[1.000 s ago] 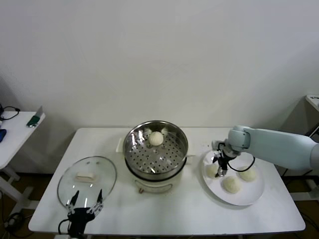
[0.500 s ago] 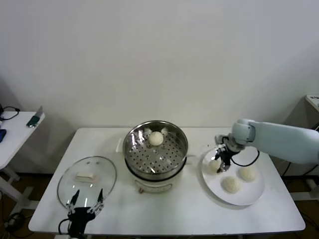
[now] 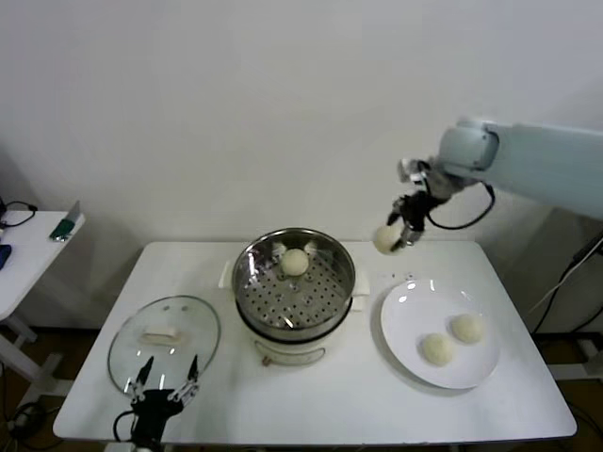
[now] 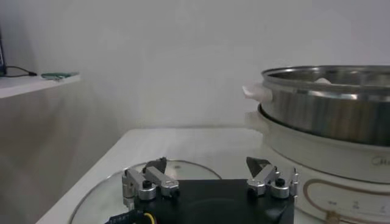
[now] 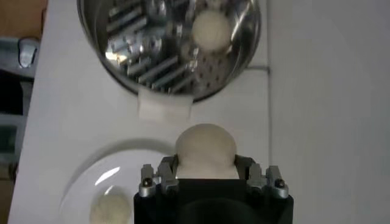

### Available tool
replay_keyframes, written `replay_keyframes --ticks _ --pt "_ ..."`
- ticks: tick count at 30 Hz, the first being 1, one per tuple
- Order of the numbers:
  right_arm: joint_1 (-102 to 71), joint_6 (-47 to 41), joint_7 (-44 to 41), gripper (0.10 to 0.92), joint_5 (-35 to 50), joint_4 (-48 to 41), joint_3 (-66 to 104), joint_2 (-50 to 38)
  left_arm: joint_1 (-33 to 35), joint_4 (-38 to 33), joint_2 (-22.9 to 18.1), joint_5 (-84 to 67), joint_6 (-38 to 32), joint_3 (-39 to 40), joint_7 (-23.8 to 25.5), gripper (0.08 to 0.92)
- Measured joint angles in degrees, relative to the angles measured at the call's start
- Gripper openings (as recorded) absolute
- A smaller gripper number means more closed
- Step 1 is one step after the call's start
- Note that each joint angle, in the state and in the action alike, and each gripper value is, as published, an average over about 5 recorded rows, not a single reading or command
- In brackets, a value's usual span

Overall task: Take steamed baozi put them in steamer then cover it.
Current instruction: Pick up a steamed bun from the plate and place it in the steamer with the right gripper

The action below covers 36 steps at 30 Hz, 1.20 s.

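From the head, four steamed baozi were counted: one (image 3: 296,262) in the open steamer (image 3: 294,282), two on the white plate (image 3: 415,315), and one (image 3: 385,239) pinched in the right gripper (image 3: 394,236) high between pot and plate, above a white table (image 3: 358,395) against a pale wall (image 3: 283,113), the cover (image 3: 164,337) lying flat at the left. The left wrist showed the left gripper (image 4: 209,176) spread wide over that glass cover (image 4: 109,189), beside the steamer (image 4: 323,115). The right wrist showed the right gripper (image 5: 205,173) clamping its bun (image 5: 205,149) above table, pot (image 5: 167,45) and plate (image 5: 76,189).
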Motion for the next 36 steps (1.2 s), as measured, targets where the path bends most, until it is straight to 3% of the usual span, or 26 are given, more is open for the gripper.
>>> replay_keyframes --ticks 11,36 --pt "-2.87 -4.02 4.90 0.636 6.14 -0.40 2.32 13.71 -0.24 -0.50 -0.36 -0.35 0.13 -0.50 0.04 0.823" --pt "-20.58 -4.86 8.47 0.654 3.41 -18.44 3.07 31.61 -0.02 0.39 -0.46 -0.36 0.42 -1.06 -0.04 0.823"
